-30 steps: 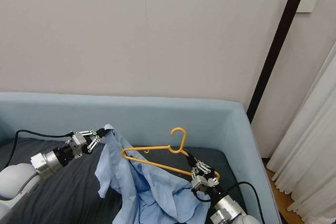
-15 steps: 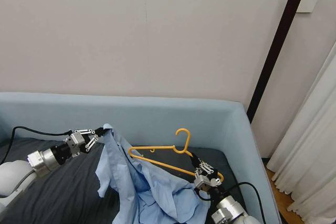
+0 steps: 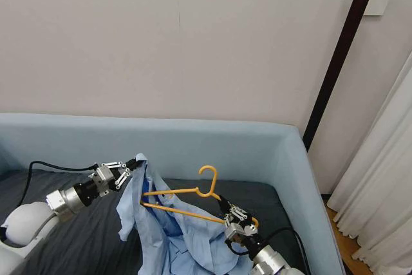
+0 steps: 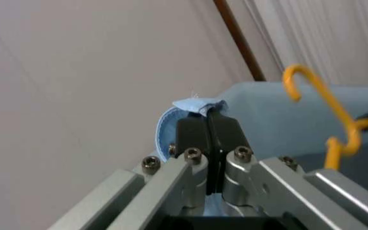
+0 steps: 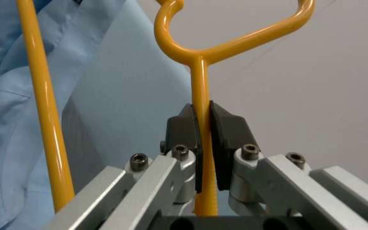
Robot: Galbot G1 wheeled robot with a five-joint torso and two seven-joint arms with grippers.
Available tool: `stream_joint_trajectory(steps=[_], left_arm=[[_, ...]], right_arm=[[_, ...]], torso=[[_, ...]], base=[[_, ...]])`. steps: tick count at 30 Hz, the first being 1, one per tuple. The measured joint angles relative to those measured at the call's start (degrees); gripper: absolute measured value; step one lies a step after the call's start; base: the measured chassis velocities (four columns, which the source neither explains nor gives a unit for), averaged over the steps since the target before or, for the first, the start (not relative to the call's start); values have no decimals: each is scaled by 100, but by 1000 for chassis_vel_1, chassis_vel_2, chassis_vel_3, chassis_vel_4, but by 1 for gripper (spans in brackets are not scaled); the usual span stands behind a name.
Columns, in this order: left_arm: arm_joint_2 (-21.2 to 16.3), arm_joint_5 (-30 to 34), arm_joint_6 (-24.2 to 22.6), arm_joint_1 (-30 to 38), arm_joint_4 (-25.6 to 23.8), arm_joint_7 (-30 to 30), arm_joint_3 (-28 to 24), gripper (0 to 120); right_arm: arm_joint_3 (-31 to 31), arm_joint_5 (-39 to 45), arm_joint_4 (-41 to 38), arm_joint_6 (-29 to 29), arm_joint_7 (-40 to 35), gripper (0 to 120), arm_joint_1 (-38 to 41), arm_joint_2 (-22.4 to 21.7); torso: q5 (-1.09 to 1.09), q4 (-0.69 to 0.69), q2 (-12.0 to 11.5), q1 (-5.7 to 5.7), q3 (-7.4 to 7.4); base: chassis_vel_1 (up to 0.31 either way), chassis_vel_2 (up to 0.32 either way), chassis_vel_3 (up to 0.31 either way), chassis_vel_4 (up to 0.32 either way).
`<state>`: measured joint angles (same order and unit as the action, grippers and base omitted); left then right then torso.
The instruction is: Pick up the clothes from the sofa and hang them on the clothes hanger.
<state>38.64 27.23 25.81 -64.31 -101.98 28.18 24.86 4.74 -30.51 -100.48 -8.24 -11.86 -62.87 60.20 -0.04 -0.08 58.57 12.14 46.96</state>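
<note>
Shirt (image 3: 170,239), pale blue, hangs in folds above the dark seat of the sofa (image 3: 212,143), lifted at one corner by the left claw (image 3: 132,168), whose fingers are pressed together on a pinch of cloth at its upper edge. From that pinch the cloth falls down and toward the robot's right, bunching low in the middle of the head view. An orange hanger (image 3: 172,191) is tilted, its hook up in front of the sofa back, its left end tucked into the shirt just beside the left claw, its lower bar running down to the right. The right claw (image 3: 236,219) is clamped on the hanger near its hook. The right wrist view shows two black pads squeezing the thin orange rod, with blue cloth beside it. In the left wrist view the black pads meet with a small fold of blue cloth sticking out past their tips, and the hook stands apart farther off. A pale wall (image 3: 161,43) rises behind the sofa.
</note>
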Motion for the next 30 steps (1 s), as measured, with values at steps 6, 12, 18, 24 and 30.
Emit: stream_joint_trajectory(steps=[6,12,18,24,30], left_arm=[[393,-229,-21,-191,-353,80,-28,0],[770,-629,-25,-538,-658,105,107,0],[832,-724,5,-392,-379,8,103,0],[933,-833,1,-226,-144,-150,37,0],[1004,-890,-8,-259,-205,-187,-27,0]], right_arm=[[146,60,278,240,-113,4,307,-43],[328,105,567,763,-416,4,666,-61],[212,177,330,823,-517,4,582,-226],[155,177,37,1100,-733,4,473,-432],[267,212,-166,1638,-929,4,458,-611]], torso=[[0,0,0,0,0],[0,2,0,0,0],[-2,-1,0,0,0],[0,0,0,0,0],[0,0,0,0,0]], base=[[0,0,0,0],[0,0,0,0],[0,0,0,0],[0,0,0,0],[0,0,0,0]])
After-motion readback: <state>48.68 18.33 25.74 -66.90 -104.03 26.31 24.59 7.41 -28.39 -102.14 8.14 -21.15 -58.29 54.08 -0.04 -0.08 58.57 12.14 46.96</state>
